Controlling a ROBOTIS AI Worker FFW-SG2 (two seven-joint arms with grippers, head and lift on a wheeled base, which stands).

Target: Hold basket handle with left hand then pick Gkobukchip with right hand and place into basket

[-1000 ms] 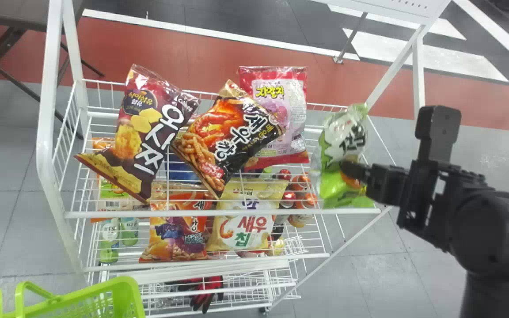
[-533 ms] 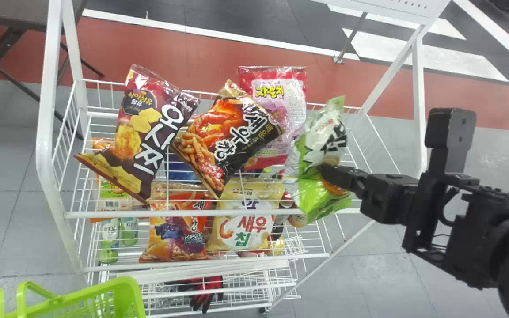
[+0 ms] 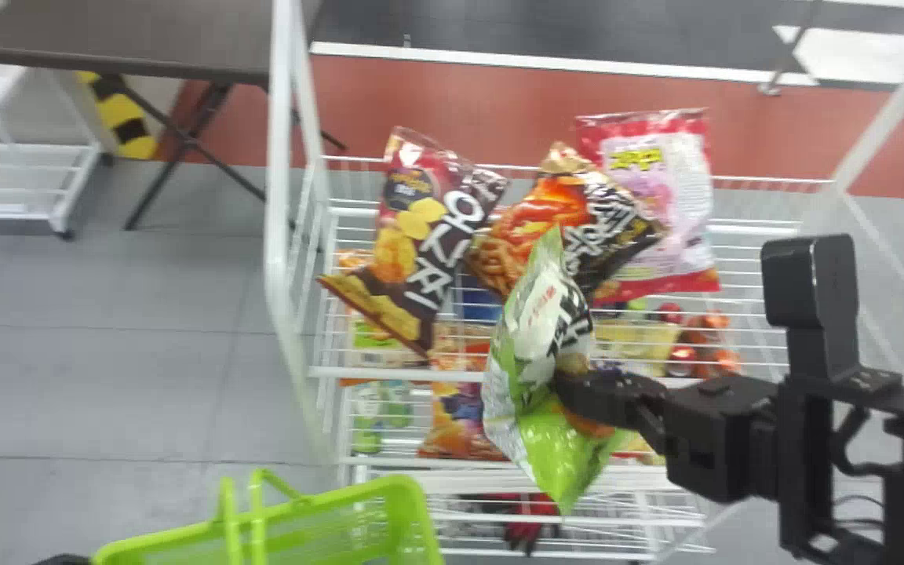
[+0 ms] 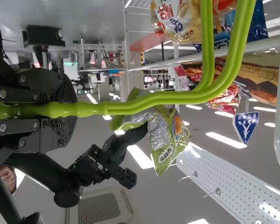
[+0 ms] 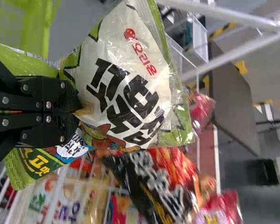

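Brown and flat, one table top spans the upper left of the head view. At the lower left is one basket of lime-green plastic with slotted walls; what lies inside it I cannot tell. Its handle rises as two thin, smooth strips. In the left wrist view these run together between the fingers of the left gripper, which are pinched narrow on them.

Just right of the table, the white wire rack begins and spreads across the middle and right. Three glossy, pillow-shaped bags lie on its upper tier: a maroon one tilted at the left, a black-and-orange one slanting beside it, and a pink-and-red one, more nearly upright, touching it. Lower down are one orange-and-purple bag, one yellow bag partly hidden, and a red-and-black glove.

Near the centre, in front of the rack and partly covering the black-and-orange bag, hangs one Gkobukchip bag, its green-and-white film crinkled and shiny. The right gripper, reaching in from the right edge, holds it pinched near its middle, well apart from the basket.
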